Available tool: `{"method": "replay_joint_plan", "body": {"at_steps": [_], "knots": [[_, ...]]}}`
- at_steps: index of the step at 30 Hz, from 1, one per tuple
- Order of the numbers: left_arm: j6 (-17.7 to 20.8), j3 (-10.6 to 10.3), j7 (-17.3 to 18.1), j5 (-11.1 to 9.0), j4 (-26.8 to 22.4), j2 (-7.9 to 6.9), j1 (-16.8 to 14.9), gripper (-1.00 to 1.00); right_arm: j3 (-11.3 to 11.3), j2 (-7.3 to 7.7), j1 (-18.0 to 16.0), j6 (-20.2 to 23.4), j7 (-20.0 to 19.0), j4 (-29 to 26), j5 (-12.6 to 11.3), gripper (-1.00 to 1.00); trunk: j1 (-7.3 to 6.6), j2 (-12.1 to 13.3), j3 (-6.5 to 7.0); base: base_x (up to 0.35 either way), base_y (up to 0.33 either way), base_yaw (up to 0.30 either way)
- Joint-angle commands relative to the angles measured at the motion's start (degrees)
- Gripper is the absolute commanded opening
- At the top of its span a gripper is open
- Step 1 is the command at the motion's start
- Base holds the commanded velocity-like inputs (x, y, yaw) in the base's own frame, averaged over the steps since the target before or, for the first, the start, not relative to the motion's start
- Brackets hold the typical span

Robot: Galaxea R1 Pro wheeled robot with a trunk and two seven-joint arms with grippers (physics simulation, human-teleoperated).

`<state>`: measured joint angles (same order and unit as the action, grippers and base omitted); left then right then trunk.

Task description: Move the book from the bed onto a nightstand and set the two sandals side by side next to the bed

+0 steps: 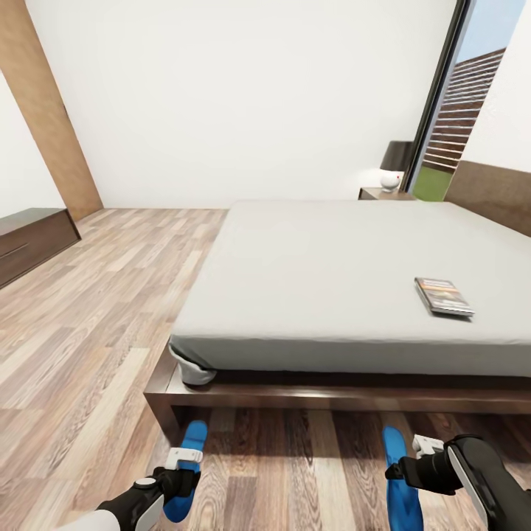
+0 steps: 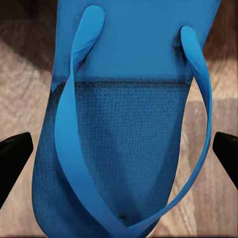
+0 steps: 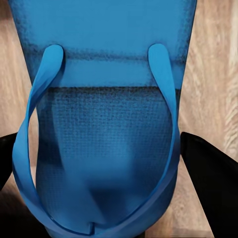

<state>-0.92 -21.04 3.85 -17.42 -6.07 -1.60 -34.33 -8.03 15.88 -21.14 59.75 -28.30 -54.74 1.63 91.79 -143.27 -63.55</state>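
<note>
The sandal step is in hand. The left gripper [image 1: 183, 459] and right gripper [image 1: 420, 451] each hold a sandal, left sandal [image 1: 188, 472] and right sandal [image 1: 402, 479], between the fingers. Both sandals are held well apart above the plank floor [image 1: 88, 324] beside the bed [image 1: 310, 258]; next they likely need bringing together and setting down. The book [image 1: 443, 296] lies on the bed; a nightstand [image 1: 383, 193] stands beyond the bed.

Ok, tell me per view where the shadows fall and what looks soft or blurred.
Head view: deep shadow under the bed frame, falling on the floor; the book cover is too soft to read. Left wrist view: a shadow band darkens the lower part of the sandal sole, and the floor beside it is blurred. Right wrist view: the same shading on the other sandal, with softer edges near the lens.
</note>
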Motion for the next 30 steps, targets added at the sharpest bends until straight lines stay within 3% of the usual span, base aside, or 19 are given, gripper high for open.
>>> {"method": "replay_joint_plan", "body": {"at_steps": [1,30], "knots": [[-0.11,-0.49,-0.07,-0.51,0.01,-0.04,-0.03,-1.00,-0.08,-0.02,-0.03,0.25,-0.26,-0.05,0.13,-1.00,0.01,-0.04,-0.28,0.000,0.000,0.000],[-3.33,-0.65,-0.05,-0.51,-0.48,-0.07,-0.18,-1.00,0.06,-0.18,-0.04,0.25,-0.26,-0.11,0.13,-1.00,0.76,-0.42,-6.70,0.000,0.000,0.000]]}}
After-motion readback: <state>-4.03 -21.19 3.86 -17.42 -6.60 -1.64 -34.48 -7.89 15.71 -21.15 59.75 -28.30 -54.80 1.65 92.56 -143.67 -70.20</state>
